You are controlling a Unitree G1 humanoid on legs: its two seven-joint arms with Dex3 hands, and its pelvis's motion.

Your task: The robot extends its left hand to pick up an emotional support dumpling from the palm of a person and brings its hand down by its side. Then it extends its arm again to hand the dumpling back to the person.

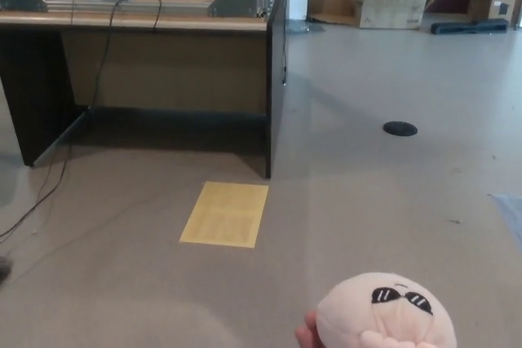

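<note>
Near the bottom edge, well in front of the yellow floor sheet (pixel 225 214), I see the round pale-pink plush dumpling (pixel 386 315), its sunglasses face turned up toward my camera. A person's fingertip (pixel 306 335) touches its left side. Neither robot hand is in my view.

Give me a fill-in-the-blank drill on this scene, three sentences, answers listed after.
1. The face on the pale pink dumpling wears black ____.
2. The yellow sheet lies flat on the ____.
3. The cardboard box at the far wall stands with its flaps ____.

Missing words: sunglasses; floor; open
</note>
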